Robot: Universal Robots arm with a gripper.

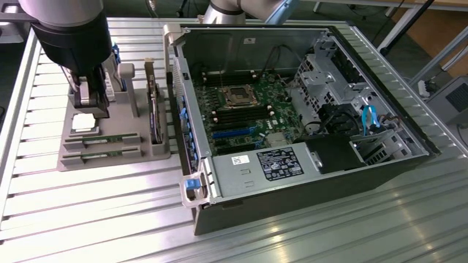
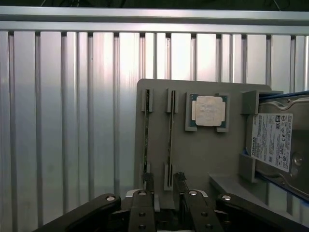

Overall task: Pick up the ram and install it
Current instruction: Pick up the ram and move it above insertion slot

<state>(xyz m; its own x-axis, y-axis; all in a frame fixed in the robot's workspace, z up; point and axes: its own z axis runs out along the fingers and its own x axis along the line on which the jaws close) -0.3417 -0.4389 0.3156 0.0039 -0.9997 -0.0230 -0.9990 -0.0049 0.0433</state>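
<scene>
from where i stand the pincer [image 1: 93,111] hangs over the grey tray [image 2: 203,154] at the exterior view's left of the open computer case [image 1: 292,203], its two fingers [image 2: 148,184] standing apart with nothing between them, so it is open and empty. the step in hand looks to me like lining up for the pick: in the wrist view the ram stick [image 2: 170,128] nearer the silver processor [image 2: 208,110] runs into the gap between the fingers, while the other ram stick [image 2: 146,130] lies in line with one finger. to do this well i'd want the gap centred on one stick alone, the fingers square to its long flat faces, and the way down kept straight, so no fingertip lands on the neighbour or on the tray's little end blocks. a soft squeeze seems wise, since so thin a board will likely flex. how high the pincer hangs above the tray i cannot judge closely. the ram stands on edge in a slot of the tray, seen from above as a long, thin dark-green line. from the side it shows as a slim green strip, its chips too small to make out. both sticks lie parallel, on the far side of the processor from the hard drive [image 2: 277,145], well apart from the motherboard [image 1: 249,115] inside the case
</scene>
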